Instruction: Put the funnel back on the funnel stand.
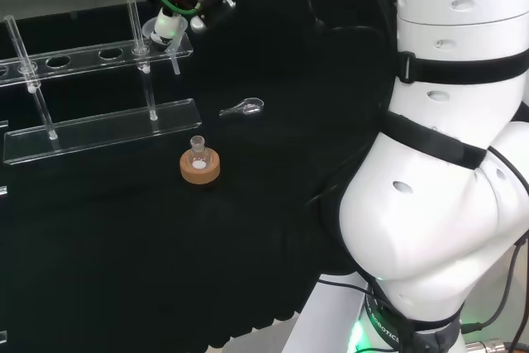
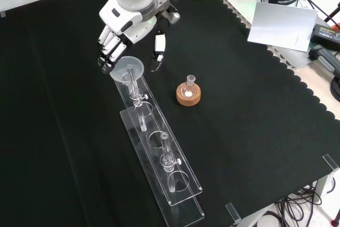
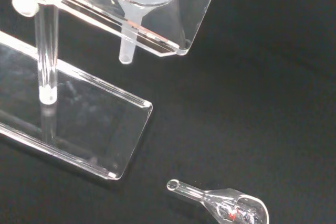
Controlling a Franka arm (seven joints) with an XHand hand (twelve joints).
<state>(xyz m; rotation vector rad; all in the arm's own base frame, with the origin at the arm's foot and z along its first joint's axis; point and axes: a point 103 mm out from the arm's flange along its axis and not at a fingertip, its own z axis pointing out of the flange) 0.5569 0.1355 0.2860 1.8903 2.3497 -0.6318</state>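
The bench (image 2: 255,131), draped in black cloth, takes up most of the front view, running from the upper left to a scalloped edge at the right. In the head view the arm (image 1: 446,163) stands as big white links down the right side of the frame, and in the front view its white end link enters from the top centre.

The clear funnel stand (image 2: 159,158) lies as a long two-tier rack from the upper centre of the front view down to the lower centre; in the head view it sits in the upper left, its upper shelf pierced with round holes and carried on thin clear posts.

The hand (image 2: 114,35), black and white, hangs at the top left of centre in the front view, just above the far end of the stand. Its fingers (image 2: 106,51) point down and look fairly straight, reaching to just beside the funnel's rim; whether they touch it I cannot tell.

The funnel (image 2: 128,71) sits at that end of the stand, its wide mouth up. The wrist view shows its stem (image 3: 127,40) passing down through the top shelf and hanging free above the base plate.

A cork ring (image 2: 188,95) stands right of the stand in the front view, centre frame, holding a small glass flask (image 2: 190,82) upright.

A small clear glass flask (image 1: 242,108) lies on its side on the cloth right of the stand's base in the head view.
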